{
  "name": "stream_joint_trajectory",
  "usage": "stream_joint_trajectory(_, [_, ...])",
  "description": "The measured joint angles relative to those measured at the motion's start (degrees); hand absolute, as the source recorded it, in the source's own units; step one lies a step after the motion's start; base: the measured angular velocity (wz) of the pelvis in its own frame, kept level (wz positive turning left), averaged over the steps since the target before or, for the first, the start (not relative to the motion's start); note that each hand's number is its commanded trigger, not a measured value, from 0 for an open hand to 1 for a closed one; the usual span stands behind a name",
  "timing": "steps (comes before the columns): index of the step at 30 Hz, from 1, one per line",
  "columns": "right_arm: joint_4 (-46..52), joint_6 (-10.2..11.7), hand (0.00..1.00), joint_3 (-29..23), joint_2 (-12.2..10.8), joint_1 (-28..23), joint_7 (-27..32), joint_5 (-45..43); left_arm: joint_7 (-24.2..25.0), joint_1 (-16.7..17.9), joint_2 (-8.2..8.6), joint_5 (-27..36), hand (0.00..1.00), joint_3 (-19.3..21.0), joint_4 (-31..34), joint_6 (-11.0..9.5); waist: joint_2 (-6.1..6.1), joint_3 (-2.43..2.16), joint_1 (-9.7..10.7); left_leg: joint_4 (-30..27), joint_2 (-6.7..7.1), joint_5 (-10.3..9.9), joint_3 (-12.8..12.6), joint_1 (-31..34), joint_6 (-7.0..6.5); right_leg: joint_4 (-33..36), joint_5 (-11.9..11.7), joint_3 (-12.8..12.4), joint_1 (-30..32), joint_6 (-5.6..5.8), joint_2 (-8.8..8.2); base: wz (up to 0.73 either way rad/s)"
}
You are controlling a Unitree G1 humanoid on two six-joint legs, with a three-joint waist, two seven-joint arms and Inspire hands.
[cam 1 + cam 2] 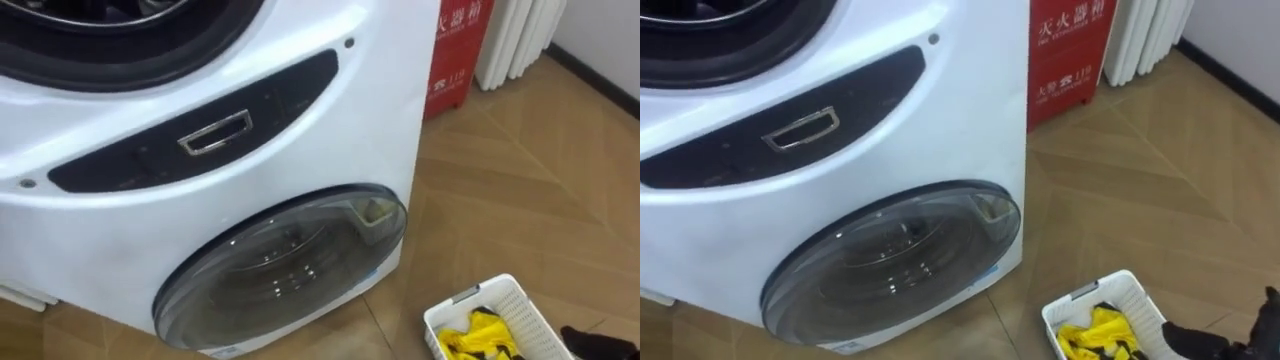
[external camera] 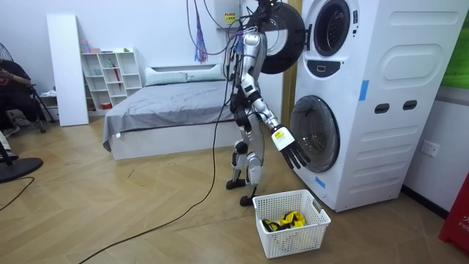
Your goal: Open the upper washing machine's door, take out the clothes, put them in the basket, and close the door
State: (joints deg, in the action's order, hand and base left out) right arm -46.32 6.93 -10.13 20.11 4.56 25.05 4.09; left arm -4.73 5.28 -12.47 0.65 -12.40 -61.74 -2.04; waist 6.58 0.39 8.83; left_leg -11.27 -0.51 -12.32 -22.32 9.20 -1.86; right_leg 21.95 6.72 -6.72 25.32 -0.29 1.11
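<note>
A white stacked washing machine [image 1: 330,140] stands before me. Its upper drum opening [image 1: 120,30] is dark and I see no clothes in it; the round lower door [image 1: 290,265] is closed. In the room view the upper door [image 2: 282,37] hangs open. On the floor to the lower right is a white basket [image 1: 520,300] with a yellow and black cloth [image 1: 480,340] in it. My right hand [image 2: 293,155] hangs open above the basket, holding nothing; its dark fingers [image 1: 1230,340] edge in beside the basket. My left arm [image 2: 253,44] hangs down.
A red cabinet [image 1: 455,50] and a white radiator [image 1: 520,35] stand against the wall right of the machine. Wooden floor [image 1: 540,180] lies open around the basket. Behind me are a bed [image 2: 168,103], a white shelf [image 2: 110,77] and a seated person [image 2: 15,88].
</note>
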Motion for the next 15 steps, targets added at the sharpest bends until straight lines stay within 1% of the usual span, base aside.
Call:
stream_joint_trajectory(1, [0.0, 0.0, 0.00, 0.4, -0.1, -0.6, -0.3, 0.0, -0.2, 0.0, 0.00, 0.0, 0.00, 0.1, -0.1, 0.0, -0.39, -0.07, -0.1, 0.0, -0.05, 0.0, 0.6, -0.4, 0.00, -0.4, 0.0, 0.6, -0.7, -0.02, -0.13, 0.19])
stream_joint_trajectory(2, [0.0, 0.0, 0.00, 1.2, -0.3, -1.2, -0.7, -0.1, -0.2, 0.0, 0.01, 0.0, 0.00, 0.2, -0.2, 0.1, -1.04, -0.17, -0.6, 0.1, -0.10, 0.0, 0.7, -1.0, 0.01, -0.5, 0.0, 0.8, -1.4, -0.05, -0.11, 0.17])
stream_joint_trajectory(4, [0.0, 0.0, 0.00, 2.5, -0.7, -3.1, -2.0, -0.4, -0.2, 0.1, 0.09, 0.1, 0.00, 0.2, -0.2, 0.5, -1.53, -0.38, -1.2, 0.4, -0.43, 0.0, 1.4, -2.4, 0.03, -1.5, 0.0, 1.6, -3.5, -0.11, -0.09, 0.18])
stream_joint_trajectory(5, [-0.1, -0.4, 0.00, 2.9, -1.3, -4.5, -2.7, -0.7, -0.2, 0.2, 0.16, 0.2, 0.00, 0.4, -0.2, 0.7, -1.84, -0.47, -1.5, 0.6, -0.59, 0.0, 2.0, -3.4, 0.07, -2.4, 0.0, 2.3, -5.1, -0.16, -0.07, 0.21])
stream_joint_trajectory(6, [-0.2, -0.9, 0.00, 3.6, -1.9, -5.3, -3.6, -0.7, -0.1, 0.5, 0.18, 1.1, 0.00, 0.7, -0.1, 0.8, -2.28, -0.52, -2.1, 0.7, -0.69, 0.0, 2.2, -4.3, 0.08, -2.7, 0.1, 2.6, -6.2, -0.26, -0.08, 0.17])
stream_joint_trajectory(7, [-0.2, -1.1, 0.00, 4.1, -2.1, -5.7, -4.1, -0.7, -0.1, 0.7, 0.27, 1.3, 0.00, 1.0, -0.2, 0.8, -2.39, -0.51, -2.4, 0.7, -0.76, 0.0, 2.3, -4.7, 0.08, -3.1, 0.1, 2.9, -6.9, -0.26, -0.10, 0.17])
stream_joint_trajectory(8, [-0.8, -1.5, 0.00, 4.4, -2.7, -6.4, -4.9, -1.6, -0.1, 0.9, 0.30, 1.4, 0.00, 1.3, -0.2, 0.9, -2.81, -0.50, -2.7, 1.0, -0.84, 0.0, 2.9, -5.6, 0.13, -3.6, 0.1, 3.5, -8.1, -0.33, -0.14, 0.28])
stream_joint_trajectory(9, [-3.2, -1.7, 0.00, 5.0, -3.3, -6.4, -5.6, -2.6, -0.1, 1.1, 0.32, 1.3, 0.00, 1.9, -0.1, 1.1, -3.55, -0.44, -2.9, 1.1, -0.94, 0.1, 3.8, -6.4, 0.25, -4.4, 0.1, 4.4, -9.6, -0.36, -0.22, 0.32])
stream_joint_trajectory(10, [-4.8, -1.8, 0.00, 5.9, -3.4, -6.5, -5.9, -2.8, -0.1, 1.1, 0.32, 1.3, 0.00, 2.3, 0.0, 1.2, -3.79, -0.42, -3.2, 1.3, -0.99, 0.1, 4.0, -7.0, 0.31, -4.7, 0.2, 4.8, -10.4, -0.41, -0.25, 0.37])
stream_joint_trajectory(11, [-7.6, -2.1, 0.00, 7.5, -3.7, -7.1, -7.0, -2.6, -0.2, 1.5, 0.46, 1.3, 0.00, 3.4, 0.1, 1.2, -4.34, -0.40, -4.2, 1.9, -1.21, 0.3, 4.7, -8.2, 0.51, -6.0, 0.1, 5.7, -12.2, -0.48, -0.18, 0.34])
stream_joint_trajectory(12, [-10.1, -2.5, 0.00, 9.1, -4.5, -7.8, -7.8, -2.1, -0.7, 2.0, 0.58, 1.4, 0.00, 3.7, 0.1, 1.2, -4.89, -0.53, -4.9, 2.0, -1.51, 0.3, 5.4, -9.1, 0.57, -7.5, -0.1, 6.4, -14.2, -0.62, -0.07, 0.33])
stream_joint_trajectory(13, [-11.2, -2.8, 0.00, 9.6, -5.0, -8.1, -8.2, -1.9, -1.2, 2.1, 0.67, 1.5, 0.00, 3.8, 0.1, 1.2, -5.06, -0.60, -5.3, 2.0, -1.66, 0.2, 5.4, -9.6, 0.62, -8.2, -0.3, 6.8, -15.0, -0.65, -0.05, 0.34])
stream_joint_trajectory(14, [-13.4, -3.2, 0.00, 10.7, -6.2, -8.3, -9.1, -1.4, -1.5, 3.0, 1.06, 1.7, 0.00, 4.7, 0.1, 1.2, -5.33, -0.80, -6.1, 2.0, -1.85, 0.1, 5.7, -10.3, 0.78, -9.3, -0.4, 7.7, -16.6, -0.67, -0.04, 0.28])
stream_joint_trajectory(15, [-14.2, -3.3, 0.00, 11.3, -6.7, -8.5, -9.6, -0.9, -1.7, 3.1, 1.25, 1.7, 0.00, 5.0, 0.2, 1.2, -5.45, -0.81, -6.1, 2.1, -1.87, 0.1, 6.0, -10.7, 0.79, -9.6, -0.4, 8.0, -17.2, -0.67, -0.07, 0.39])
